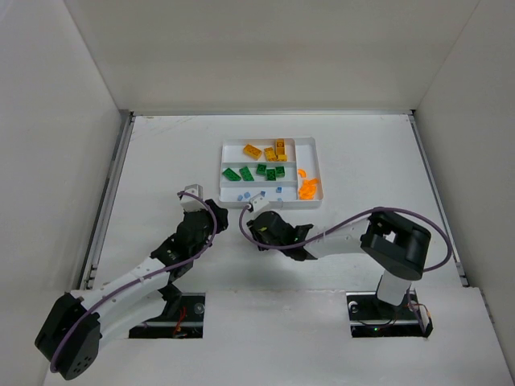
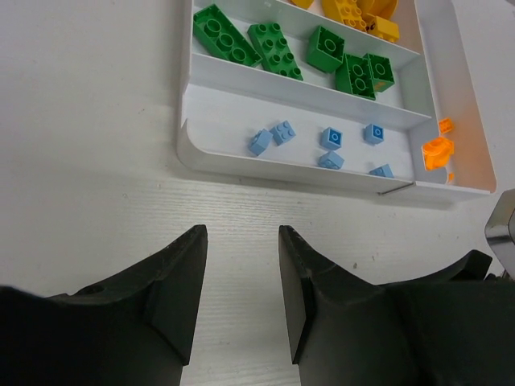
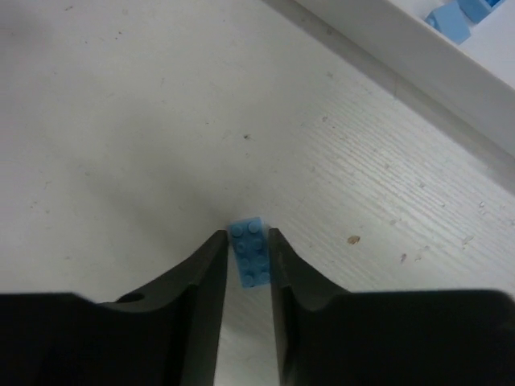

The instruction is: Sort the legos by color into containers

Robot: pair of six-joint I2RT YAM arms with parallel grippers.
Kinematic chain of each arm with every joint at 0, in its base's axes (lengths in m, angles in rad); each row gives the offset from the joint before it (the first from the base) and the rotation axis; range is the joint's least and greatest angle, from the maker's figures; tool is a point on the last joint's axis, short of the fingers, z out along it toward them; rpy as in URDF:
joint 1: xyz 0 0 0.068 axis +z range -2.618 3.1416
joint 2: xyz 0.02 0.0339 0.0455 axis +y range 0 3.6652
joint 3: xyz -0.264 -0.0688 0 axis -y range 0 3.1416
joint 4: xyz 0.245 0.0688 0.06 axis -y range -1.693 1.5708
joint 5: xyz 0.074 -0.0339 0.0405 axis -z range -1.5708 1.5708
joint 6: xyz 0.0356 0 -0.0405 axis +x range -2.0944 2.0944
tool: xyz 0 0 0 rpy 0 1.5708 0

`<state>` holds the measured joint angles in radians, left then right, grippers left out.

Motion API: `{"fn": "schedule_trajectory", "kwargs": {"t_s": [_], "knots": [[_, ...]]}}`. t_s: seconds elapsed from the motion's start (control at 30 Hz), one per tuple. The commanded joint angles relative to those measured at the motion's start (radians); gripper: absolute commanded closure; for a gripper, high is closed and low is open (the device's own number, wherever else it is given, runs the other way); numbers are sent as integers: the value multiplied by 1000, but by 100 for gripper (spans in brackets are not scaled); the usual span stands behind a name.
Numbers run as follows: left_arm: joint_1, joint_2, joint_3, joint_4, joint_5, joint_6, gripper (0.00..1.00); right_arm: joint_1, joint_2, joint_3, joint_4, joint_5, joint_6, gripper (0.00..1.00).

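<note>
The sort is nearly done, by my reading. In the top view the tray (image 1: 230, 146) already holds yellow bricks (image 1: 267, 150) in its far slot, green bricks (image 1: 257, 171) in the middle slot, small blue pieces (image 1: 259, 194) in the near slot and orange pieces (image 1: 307, 187) in the narrow slot down its right side. The colours look unmixed.

What is left is one blue brick (image 3: 250, 252). My right claw (image 3: 247, 237) is still part open around it, a finger beside each long side, studs up. It sits over the bare table (image 3: 121, 121), just short of the tray's near wall. I cannot tell whether it is lifted or resting on the table. I judge it belongs in the near slot with the other blue ones. I can find no other stray piece outside the tray, so this may be the last.

My left claw (image 2: 241, 241) is released and holds nothing, its fingers spread above the table near the tray's near left corner.

Only the right wrist view shows the stray brick; from above the arm hides it. The left wrist view gives me the near slot best: six blue pieces with room among them, which the top view blurs into specks. Only the top view shows the whole tray and both arms together.
</note>
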<state>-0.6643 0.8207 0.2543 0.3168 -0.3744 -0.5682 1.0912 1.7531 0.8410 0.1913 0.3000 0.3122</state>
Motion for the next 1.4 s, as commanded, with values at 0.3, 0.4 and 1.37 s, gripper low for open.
{"fn": "schedule_trajectory", "kwargs": {"t_s": [0.3, 0.4, 1.37], "knots": [[13, -26, 0, -5, 11, 14, 62, 58, -18, -23, -46, 87, 64, 77], [15, -41, -12, -7, 9, 4, 62, 66, -44, -23, -46, 111, 64, 82], [58, -65, -40, -15, 35, -25, 60, 66, -35, 58, -69, 142, 231, 45]]}}
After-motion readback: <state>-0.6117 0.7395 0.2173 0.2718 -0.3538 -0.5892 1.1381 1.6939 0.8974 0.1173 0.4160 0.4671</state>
